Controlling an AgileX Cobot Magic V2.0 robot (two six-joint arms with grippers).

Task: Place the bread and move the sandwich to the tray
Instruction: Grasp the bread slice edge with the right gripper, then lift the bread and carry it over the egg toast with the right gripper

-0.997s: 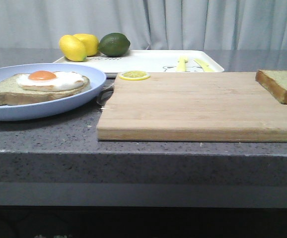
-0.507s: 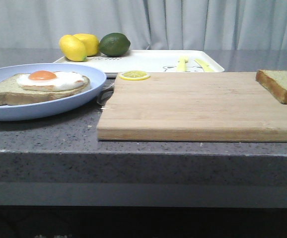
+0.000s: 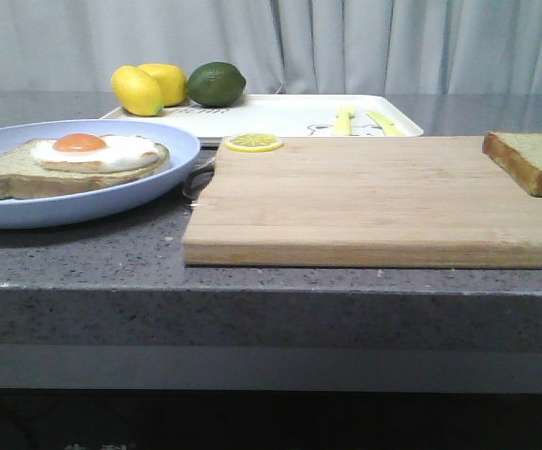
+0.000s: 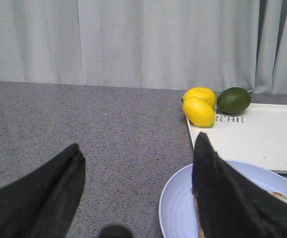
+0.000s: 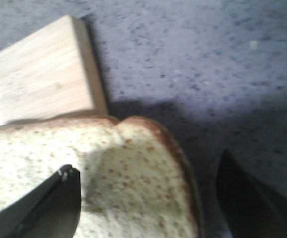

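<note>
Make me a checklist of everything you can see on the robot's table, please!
Surface: dark speckled counter, wooden cutting board on it.
Job's things: bread on the board's right far corner; egg-topped sandwich on blue plate; white tray behind the board.
Clutter: two lemons and an avocado on the tray, lemon slice on the board.
Claws: left claw open beside the plate; right claw open over the bread.
Cables: nothing seen.
Surroundings: grey curtain.
</note>
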